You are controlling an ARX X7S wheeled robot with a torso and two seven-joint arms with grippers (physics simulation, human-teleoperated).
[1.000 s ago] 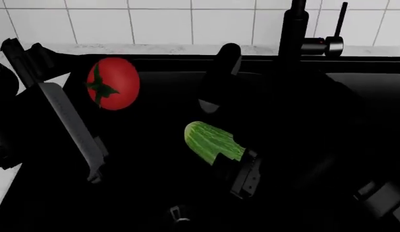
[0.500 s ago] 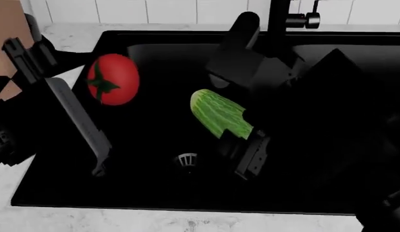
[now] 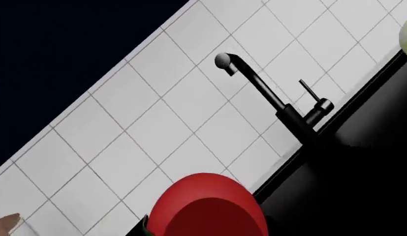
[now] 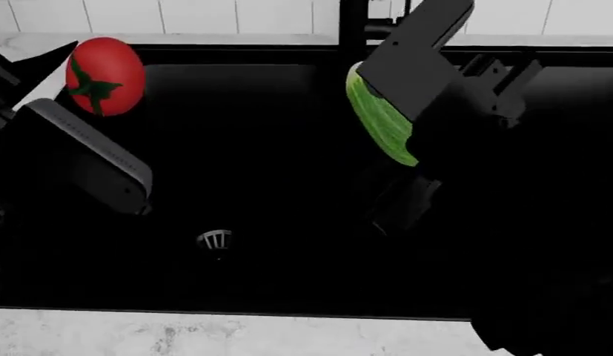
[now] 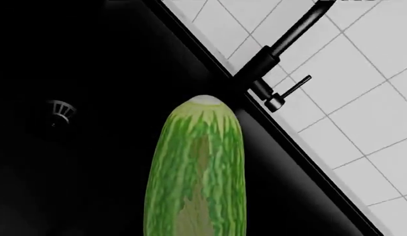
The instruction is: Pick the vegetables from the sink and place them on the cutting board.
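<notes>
Now both vegetables lifted above sink (image 4: 247,289): tomato (image 4: 104,76) at 10 o'clock, clamped in left gripper (image 4: 59,89); cucumber (image 4: 383,122) at 1 o'clock, clamped in right gripper (image 4: 410,111), near faucet (image 5: 282,54). Drain grate (image 4: 215,239) at 7 o'clock. Cutting board unseen.

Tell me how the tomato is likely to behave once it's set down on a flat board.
The tomato looks oval in the head view, so it will probably roll unless released gently. Its skin looks matte, so it may not be slippery under the left gripper. The green stem sits on its side, offering little to steady it.
</notes>
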